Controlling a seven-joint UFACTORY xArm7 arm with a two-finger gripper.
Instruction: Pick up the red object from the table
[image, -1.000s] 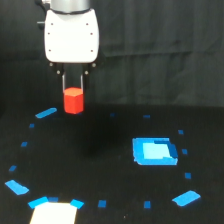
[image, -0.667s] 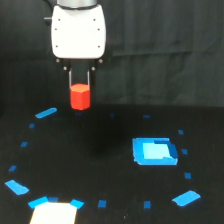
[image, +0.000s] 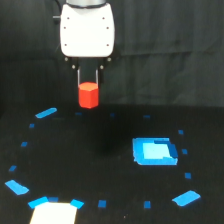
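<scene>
The red object (image: 88, 95), a stubby red-orange block with a faceted top, hangs in the air above the black table (image: 100, 160). My gripper (image: 88, 86) is shut on it, its two thin dark fingers (image: 79, 80) running down on either side of the block's top. The white gripper body sits directly above, near the top of the exterior view. A faint dark shadow lies on the table below and to the right of the block.
A bright blue square patch (image: 154, 151) lies on the exterior view's right. Small blue tape marks (image: 46, 113) ring the table. A white patch (image: 54, 213) sits at the bottom left edge. A black curtain hangs behind.
The gripper with the red object has shifted toward the exterior view's right and risen slightly. The blue patch and tape marks have stayed in place.
</scene>
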